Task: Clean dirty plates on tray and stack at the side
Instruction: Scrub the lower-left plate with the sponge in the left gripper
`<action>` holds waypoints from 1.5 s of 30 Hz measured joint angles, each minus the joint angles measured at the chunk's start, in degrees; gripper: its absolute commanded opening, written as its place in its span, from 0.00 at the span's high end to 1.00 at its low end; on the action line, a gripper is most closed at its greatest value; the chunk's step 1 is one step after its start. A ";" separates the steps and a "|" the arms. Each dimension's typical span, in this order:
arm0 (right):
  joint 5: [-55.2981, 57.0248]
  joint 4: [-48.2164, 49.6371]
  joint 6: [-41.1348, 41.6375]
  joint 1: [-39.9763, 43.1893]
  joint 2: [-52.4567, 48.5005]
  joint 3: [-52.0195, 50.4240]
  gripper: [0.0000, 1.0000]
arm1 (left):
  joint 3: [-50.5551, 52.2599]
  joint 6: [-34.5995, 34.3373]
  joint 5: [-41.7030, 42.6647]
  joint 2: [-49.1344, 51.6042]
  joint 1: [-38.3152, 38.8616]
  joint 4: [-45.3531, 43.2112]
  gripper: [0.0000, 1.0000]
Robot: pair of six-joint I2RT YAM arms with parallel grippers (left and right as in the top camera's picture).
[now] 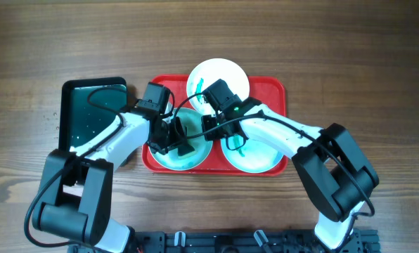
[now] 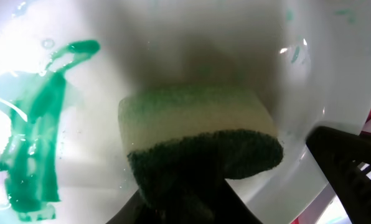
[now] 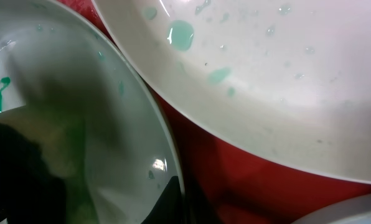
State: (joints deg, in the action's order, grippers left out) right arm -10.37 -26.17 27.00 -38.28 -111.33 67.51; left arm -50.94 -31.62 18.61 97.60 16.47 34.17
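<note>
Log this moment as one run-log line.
left claw: shut on yellow-green sponge, on smeared pale turquoise round plastic plate | right claw: at plate rim, grip unclear | plate: on red rectangular plastic tray

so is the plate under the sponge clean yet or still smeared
Still smeared. A wet green streak lies on the plate beside the sponge.

no readable text, labels or numbers on anything
</note>
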 measured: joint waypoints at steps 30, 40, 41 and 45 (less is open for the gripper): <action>0.17 0.72 0.02 -0.20 0.00 0.00 0.94 | -1.62 -0.39 -4.79 -1.51 2.40 -1.33 0.96; 0.17 0.52 0.02 -0.20 0.00 0.00 0.94 | -1.03 -0.39 -16.70 -1.51 2.45 -5.05 0.96; 0.17 0.52 0.02 -0.20 0.00 0.00 0.94 | -1.03 -0.39 -17.18 -1.51 2.45 -5.57 0.96; 0.15 0.33 0.02 -0.20 0.00 0.00 0.94 | -1.03 -0.39 -18.25 -0.79 2.45 -6.51 0.92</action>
State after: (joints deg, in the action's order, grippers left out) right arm -10.22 -25.85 27.03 -38.48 -111.33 67.51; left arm -51.96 -32.01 0.36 96.82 18.92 27.66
